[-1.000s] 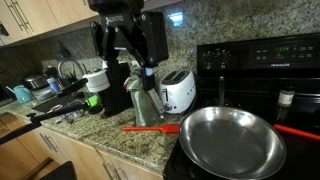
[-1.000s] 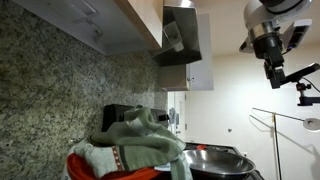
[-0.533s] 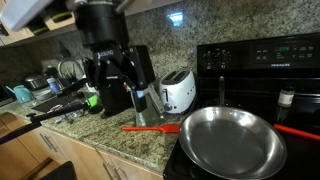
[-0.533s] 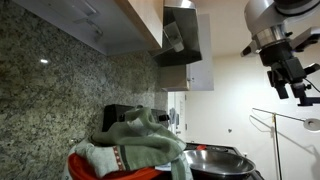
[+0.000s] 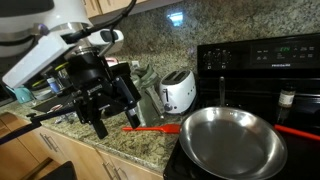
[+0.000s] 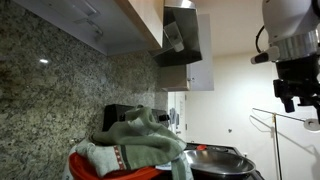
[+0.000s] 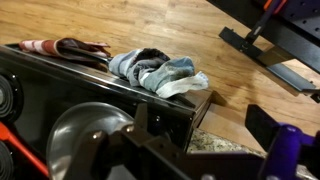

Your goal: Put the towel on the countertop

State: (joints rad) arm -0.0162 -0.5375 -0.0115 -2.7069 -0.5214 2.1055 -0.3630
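Note:
A light blue and white towel lies bunched on the black edge of the stove in the wrist view, next to a red-brown striped cloth. In an exterior view a grey-green towel is heaped in the foreground over a red item and a striped cloth. My gripper is open and empty, its dark fingers framing a patch of granite countertop. It hangs well away from the towel in one exterior view but appears right beside it in the other. The towel shows by the toaster in the exterior view of the counter.
A steel pan sits on the black stove, with a red spatula and a white toaster on the granite counter. Sink clutter lies at the left. Wood floor shows beyond the stove.
The arm has swung down and to the left over the counter, tilting the gripper. In the towel-side exterior view the gripper has moved right and lower. The towel has not moved.

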